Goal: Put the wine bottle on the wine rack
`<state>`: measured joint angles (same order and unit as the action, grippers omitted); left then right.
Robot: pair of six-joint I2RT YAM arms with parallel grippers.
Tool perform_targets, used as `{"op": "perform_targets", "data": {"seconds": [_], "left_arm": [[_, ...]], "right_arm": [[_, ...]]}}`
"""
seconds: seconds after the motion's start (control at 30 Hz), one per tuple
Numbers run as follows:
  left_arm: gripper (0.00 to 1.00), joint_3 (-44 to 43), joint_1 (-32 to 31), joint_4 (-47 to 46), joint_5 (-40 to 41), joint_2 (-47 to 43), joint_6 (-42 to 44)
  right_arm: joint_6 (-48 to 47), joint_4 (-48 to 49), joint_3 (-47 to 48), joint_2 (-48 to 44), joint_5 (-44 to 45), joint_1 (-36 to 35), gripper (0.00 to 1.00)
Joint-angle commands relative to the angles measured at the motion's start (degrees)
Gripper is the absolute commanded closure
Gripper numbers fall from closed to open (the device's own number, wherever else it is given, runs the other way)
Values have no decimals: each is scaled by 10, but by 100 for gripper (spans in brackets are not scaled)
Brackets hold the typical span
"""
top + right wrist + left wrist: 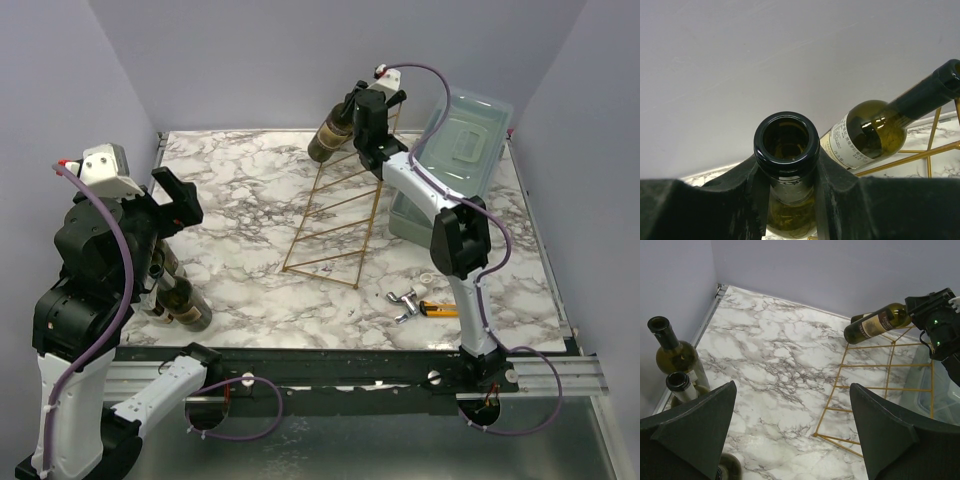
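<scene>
Marble table (240, 210) lies below the right pincer (372, 105), which is clamped on the neck of the wine bottle (786, 142); the body runs near-level straight out from it, over the top of the wine rack (338, 215) beneath. The left pincer (175, 205), spread wide, is well apart. Whether the bottle touches a rung is hidden, and a second bottle (870, 135) lies just beside.

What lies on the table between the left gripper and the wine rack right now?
Nothing: only bare marble table separates the left gripper from the wine rack. This is clearest in the left wrist view, and the top view agrees.
</scene>
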<state>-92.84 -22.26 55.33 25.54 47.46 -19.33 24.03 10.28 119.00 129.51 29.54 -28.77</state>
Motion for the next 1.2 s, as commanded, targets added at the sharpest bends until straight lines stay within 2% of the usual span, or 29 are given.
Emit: {"op": "perform_targets", "data": {"seconds": [0.0, 0.43, 0.97, 1.17], "left_arm": [[4, -1, -3, -8, -2, 0, 1], [4, 5, -3, -9, 10, -8, 2], [4, 11, -3, -12, 11, -9, -2], [4, 13, -3, -12, 8, -9, -5]], "right_arm": [[32, 74, 15, 1, 31, 7, 99], [90, 59, 3, 17, 22, 29, 99], [97, 52, -19, 28, 7, 30, 99], [97, 77, -63, 10, -9, 31, 88]]}}
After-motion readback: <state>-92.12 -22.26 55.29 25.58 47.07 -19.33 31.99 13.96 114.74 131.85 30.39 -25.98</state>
